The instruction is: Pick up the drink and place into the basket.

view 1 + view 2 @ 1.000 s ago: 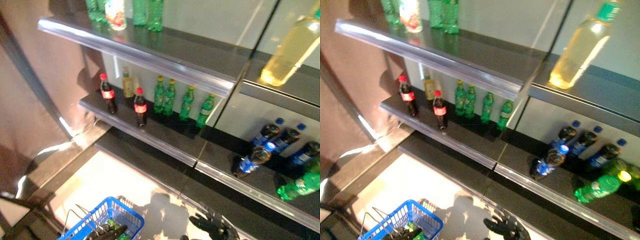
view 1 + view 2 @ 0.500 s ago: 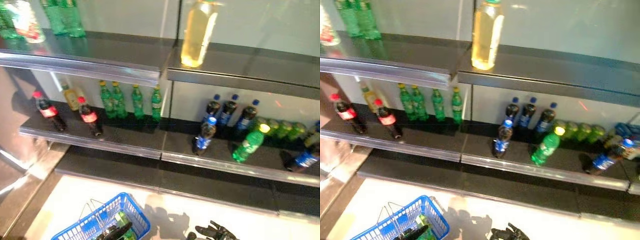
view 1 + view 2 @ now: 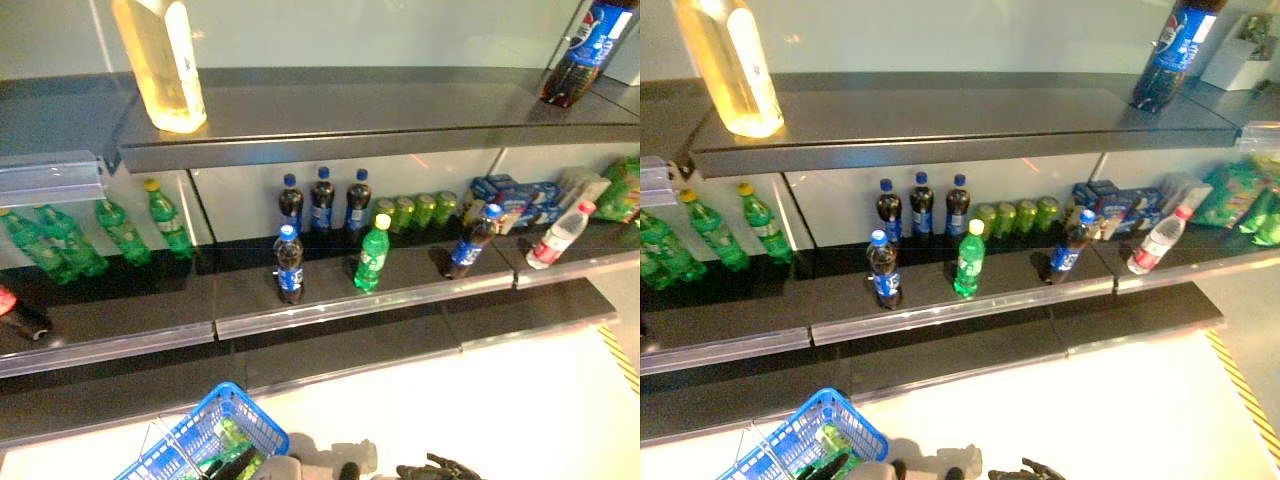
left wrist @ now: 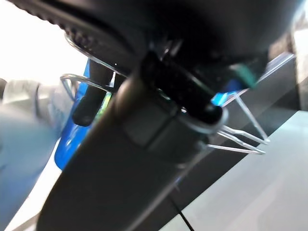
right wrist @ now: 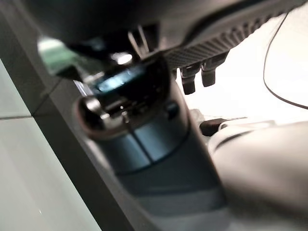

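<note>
My left hand [image 3: 228, 466] is shut on the thin wire handles [image 4: 239, 137] of the blue basket [image 3: 196, 436], which hangs low at the left. A green drink [image 3: 231, 436] lies in the basket. My right hand [image 3: 436, 468] hangs low in front of the shelves, fingers relaxed and holding nothing. On the middle shelf [image 3: 330, 300] stand a dark bottle with a blue label [image 3: 289, 265] and a green bottle with a yellow cap [image 3: 372, 256] near the front edge. More dark blue-labelled bottles [image 3: 322, 200] stand behind them.
Green cans [image 3: 415, 210], a leaning dark bottle [image 3: 470, 243], blue packs [image 3: 520, 197] and a clear bottle [image 3: 553, 238] are to the right. Green bottles [image 3: 100, 235] are to the left. The top shelf holds a big yellow bottle [image 3: 160, 60] and a big dark bottle [image 3: 585, 45].
The camera has swung to the right along the shelves, so the whole picture has shifted. The blue basket and both hands stay low in the view.
</note>
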Robot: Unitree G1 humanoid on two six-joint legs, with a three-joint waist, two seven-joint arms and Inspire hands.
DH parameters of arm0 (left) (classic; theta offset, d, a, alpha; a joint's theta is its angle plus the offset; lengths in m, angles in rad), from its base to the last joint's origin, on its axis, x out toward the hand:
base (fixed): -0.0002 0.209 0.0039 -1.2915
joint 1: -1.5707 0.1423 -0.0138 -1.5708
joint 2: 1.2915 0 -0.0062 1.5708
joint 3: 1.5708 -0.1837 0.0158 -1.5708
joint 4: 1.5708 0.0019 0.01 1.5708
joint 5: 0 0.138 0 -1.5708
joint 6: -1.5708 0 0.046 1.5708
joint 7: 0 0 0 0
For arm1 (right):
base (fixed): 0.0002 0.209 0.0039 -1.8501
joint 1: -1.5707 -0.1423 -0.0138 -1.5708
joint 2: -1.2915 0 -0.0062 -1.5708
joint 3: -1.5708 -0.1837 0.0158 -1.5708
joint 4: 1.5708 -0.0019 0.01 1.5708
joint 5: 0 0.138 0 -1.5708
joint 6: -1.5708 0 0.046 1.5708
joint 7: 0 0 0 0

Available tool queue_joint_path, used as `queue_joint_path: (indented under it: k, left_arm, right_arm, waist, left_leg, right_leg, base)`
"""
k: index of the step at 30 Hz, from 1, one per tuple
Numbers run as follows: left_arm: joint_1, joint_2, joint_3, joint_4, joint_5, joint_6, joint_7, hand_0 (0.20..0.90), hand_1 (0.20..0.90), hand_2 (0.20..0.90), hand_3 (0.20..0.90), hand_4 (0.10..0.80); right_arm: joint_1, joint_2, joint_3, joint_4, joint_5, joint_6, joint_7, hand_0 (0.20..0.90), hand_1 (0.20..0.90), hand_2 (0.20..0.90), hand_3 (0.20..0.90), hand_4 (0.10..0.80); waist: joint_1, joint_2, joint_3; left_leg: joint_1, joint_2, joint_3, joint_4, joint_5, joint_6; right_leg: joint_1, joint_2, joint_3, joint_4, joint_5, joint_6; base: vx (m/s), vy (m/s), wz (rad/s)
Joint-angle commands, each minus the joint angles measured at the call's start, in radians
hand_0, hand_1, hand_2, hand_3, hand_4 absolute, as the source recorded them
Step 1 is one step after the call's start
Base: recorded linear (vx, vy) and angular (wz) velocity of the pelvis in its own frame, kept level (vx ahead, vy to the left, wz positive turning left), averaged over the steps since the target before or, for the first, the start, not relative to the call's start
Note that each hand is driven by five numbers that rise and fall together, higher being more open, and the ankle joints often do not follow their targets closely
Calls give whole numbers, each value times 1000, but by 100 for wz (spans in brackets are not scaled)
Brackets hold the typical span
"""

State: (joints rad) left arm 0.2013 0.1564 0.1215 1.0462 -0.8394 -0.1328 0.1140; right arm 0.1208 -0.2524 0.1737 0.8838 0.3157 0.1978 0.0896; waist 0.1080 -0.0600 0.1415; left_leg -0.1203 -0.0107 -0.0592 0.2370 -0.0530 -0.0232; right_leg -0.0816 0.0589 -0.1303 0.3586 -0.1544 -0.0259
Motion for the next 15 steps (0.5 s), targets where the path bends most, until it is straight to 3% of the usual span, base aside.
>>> queue_joint_path:
  k: [1,2,4,8,9,10,12,13,14,15]
  left_arm:
    - [14,35,15,-100,-56,-141,-9,300,300,300,200,100]
    - [23,31,22,-98,-58,-147,-9,300,300,300,200,100]
    - [22,29,36,-80,-43,-149,0,300,300,300,200,100]
    - [18,42,52,-56,-23,-134,-1,300,300,300,200,100]
    - [18,47,51,-55,-25,-133,-10,300,300,300,200,100]
    - [12,57,48,-65,-15,-128,-20,300,300,300,200,100]
    - [12,57,48,-65,-15,-128,-20,300,300,300,200,100]
    - [2,63,18,-90,-29,-129,-19,300,300,300,200,100]
    - [-14,66,-7,-111,-41,-120,-11,300,300,300,200,100]
    - [-33,69,-19,-117,-38,-114,-17,300,300,300,200,100]
  right_arm:
    - [-5,-10,32,-78,-16,14,-3,900,900,900,900,800]
    - [-8,-6,36,-76,-28,18,-5,900,900,900,900,800]
    - [-15,7,44,-59,-27,26,-17,900,900,900,900,800]
    - [-19,27,53,-27,-54,28,-30,900,900,900,900,800]
    - [-19,33,59,-27,-59,35,-33,900,900,900,900,800]
    - [-14,42,67,-26,-54,40,-36,900,900,900,900,800]
    - [-14,42,67,-26,-54,40,-36,900,900,900,900,800]
    - [-19,48,71,-17,-48,46,-50,900,900,900,900,800]
    - [-28,45,69,-11,-36,35,-63,900,900,900,900,800]
    - [-35,44,64,-5,-28,20,-65,900,900,900,900,800]
  waist:
    - [32,47,-2]
    - [38,43,-13]
    - [43,30,-23]
    - [44,5,-35]
    - [44,-4,-34]
    - [43,-14,-35]
    - [43,-13,-39]
    - [30,4,-36]
    - [24,25,-35]
    - [17,32,-27]
  left_leg:
    - [-82,-151,39,-31,190,9]
    - [-65,-159,28,-40,154,25]
    - [-36,-182,13,-45,100,49]
    - [0,-182,23,-65,68,73]
    - [21,-183,22,-81,62,84]
    - [62,-173,18,-113,56,99]
    - [59,-171,19,-114,57,99]
    - [112,-132,10,-145,55,99]
    - [117,-102,-4,-143,58,91]
    - [118,-93,-20,-136,58,82]
  right_leg:
    - [180,52,12,-193,78,19]
    - [179,61,10,-172,52,13]
    - [172,65,7,-113,49,25]
    - [163,59,-9,-18,94,60]
    - [150,58,-12,51,140,89]
    - [108,48,-8,207,279,170]
    - [105,51,-8,205,283,170]
    - [25,-4,-21,310,297,189]
    - [6,-82,-30,218,244,161]
    - [20,-122,-18,103,228,145]
  base:
    - [367,-176,-9]
    - [378,-164,18]
    - [269,-102,10]
    - [210,-102,-8]
    - [226,-151,8]
    - [167,-121,0]
    - [103,-117,-9]
    - [146,-284,-21]
    - [185,-432,1]
    - [123,-419,15]
